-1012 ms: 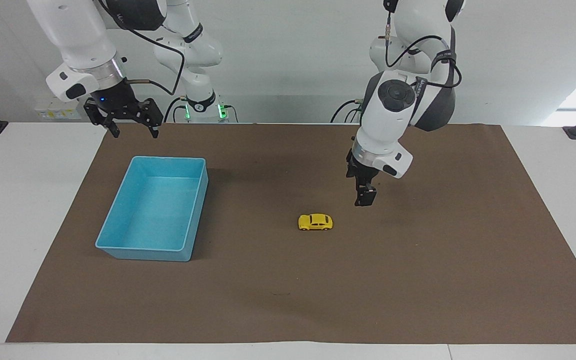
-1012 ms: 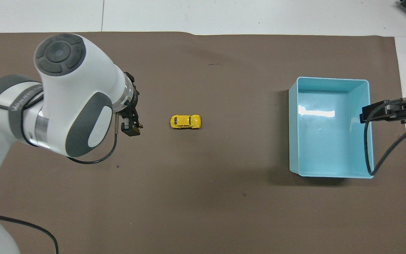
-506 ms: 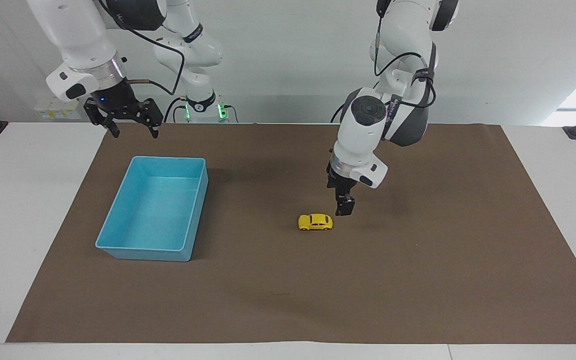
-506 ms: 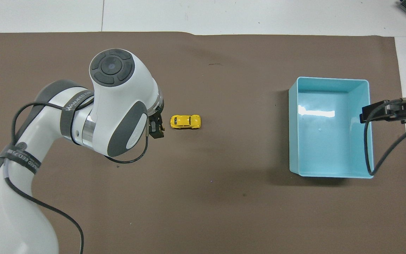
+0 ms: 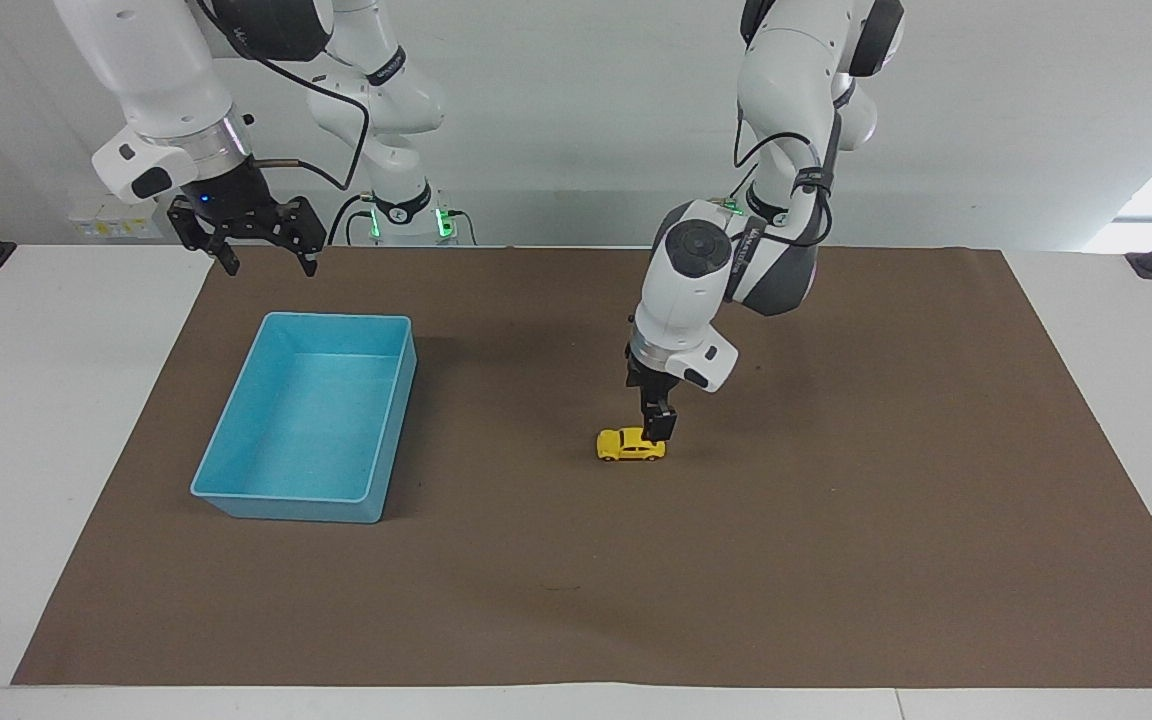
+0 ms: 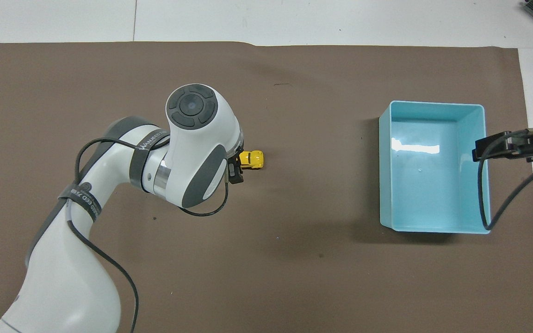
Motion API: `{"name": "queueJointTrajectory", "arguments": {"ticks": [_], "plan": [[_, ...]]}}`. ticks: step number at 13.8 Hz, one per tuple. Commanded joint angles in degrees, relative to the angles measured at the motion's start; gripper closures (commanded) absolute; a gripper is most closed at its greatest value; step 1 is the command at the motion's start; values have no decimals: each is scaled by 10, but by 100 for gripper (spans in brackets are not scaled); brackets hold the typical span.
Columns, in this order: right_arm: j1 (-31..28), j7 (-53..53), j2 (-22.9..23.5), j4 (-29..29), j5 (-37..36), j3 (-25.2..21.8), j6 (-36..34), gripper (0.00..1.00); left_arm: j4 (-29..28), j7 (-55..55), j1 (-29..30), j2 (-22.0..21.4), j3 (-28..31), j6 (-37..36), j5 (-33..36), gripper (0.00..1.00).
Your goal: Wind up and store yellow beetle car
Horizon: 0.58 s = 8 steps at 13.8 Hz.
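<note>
L arm (image 5: 658,425) now over car (image 5: 626,446), brown mat (image 5: 836,560).

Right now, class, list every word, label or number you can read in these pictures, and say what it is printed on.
"WANJEED...": grey band on the left arm; its ending is cut off.
Second grey band, lower on that arm: lettering too small to read.
Yellow beetle car and light blue plastic bin: no text.

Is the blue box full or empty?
Empty: the blue box shows only its bare bottom, and the yellow beetle car sits outside on the brown mat.
</note>
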Motion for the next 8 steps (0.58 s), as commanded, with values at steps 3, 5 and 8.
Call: {"name": "queueJointTrajectory", "arguments": {"ticks": [3, 5, 8], "plan": [[-6, -14, -1, -2, 3, 0, -1, 0, -18, -12, -18, 20, 11, 36, -5, 0], [-6, -14, 0, -1, 3, 0, -1, 0, -52, -10, -18, 14, 11, 70, -5, 0], [-6, -14, -1, -1, 2, 0, -1, 0, -60, -10, -12, 13, 12, 81, -4, 0]]}}
